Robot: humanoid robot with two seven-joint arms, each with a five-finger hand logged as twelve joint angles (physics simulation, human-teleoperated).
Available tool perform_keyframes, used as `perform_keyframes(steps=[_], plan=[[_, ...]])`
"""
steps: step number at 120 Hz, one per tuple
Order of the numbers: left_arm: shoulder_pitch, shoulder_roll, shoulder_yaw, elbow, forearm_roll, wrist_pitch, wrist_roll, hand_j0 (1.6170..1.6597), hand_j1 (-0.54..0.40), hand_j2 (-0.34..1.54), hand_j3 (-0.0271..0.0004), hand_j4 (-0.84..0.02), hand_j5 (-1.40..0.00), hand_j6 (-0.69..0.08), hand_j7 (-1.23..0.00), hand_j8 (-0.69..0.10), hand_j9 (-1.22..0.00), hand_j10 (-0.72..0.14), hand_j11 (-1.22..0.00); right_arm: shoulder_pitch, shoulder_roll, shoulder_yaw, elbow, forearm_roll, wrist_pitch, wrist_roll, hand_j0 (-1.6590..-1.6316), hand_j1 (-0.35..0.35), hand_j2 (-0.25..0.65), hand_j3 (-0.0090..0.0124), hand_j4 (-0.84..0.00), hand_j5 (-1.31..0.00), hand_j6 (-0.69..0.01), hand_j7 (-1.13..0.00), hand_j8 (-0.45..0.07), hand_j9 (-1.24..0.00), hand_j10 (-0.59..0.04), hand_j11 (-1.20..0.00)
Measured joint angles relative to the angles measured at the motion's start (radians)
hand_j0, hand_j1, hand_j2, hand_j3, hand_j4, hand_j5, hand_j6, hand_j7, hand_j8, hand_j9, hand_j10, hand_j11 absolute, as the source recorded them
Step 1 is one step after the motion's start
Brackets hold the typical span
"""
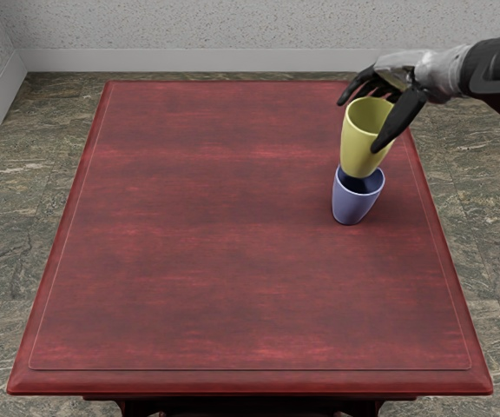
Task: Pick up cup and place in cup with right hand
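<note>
My right hand (373,111) reaches in from the right edge and grasps a yellow cup (363,149) near its rim, thumb on the near side and the other fingers curled behind. The yellow cup is upright, its lower end over the mouth of a blue-purple cup (354,205) that stands upright on the table's right side. Whether the yellow cup's bottom is inside that mouth or just above it, I cannot tell. The left hand is out of view.
The red wooden table (207,226) has its right edge just beyond the cups. A pale wall (233,26) and stone floor lie behind it.
</note>
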Motion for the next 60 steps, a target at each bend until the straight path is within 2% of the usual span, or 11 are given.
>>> perform_keyframes(steps=[25,60], plan=[[0.000,0.000,0.000,0.000,0.000,0.000,0.000,1.6581,0.349,0.00,0.0000,0.000,0.00,0.000,0.00,0.000,0.00,0.000,0.00,-0.019,-0.020,0.000,0.028,0.000,-0.001,0.000,-1.6561,0.090,0.009,-0.0002,-0.416,-0.57,-0.365,-0.56,-0.268,-0.56,-0.310,-0.56],[0.000,0.000,0.000,0.000,0.000,0.000,0.000,1.6581,0.349,0.00,0.0000,0.000,0.00,0.000,0.00,0.000,0.00,0.000,0.00,-0.069,-0.013,0.005,0.022,-0.041,-0.065,0.000,-1.6554,0.083,0.005,-0.0002,-0.427,-0.59,-0.364,-0.57,-0.265,-0.58,-0.309,-0.58]])
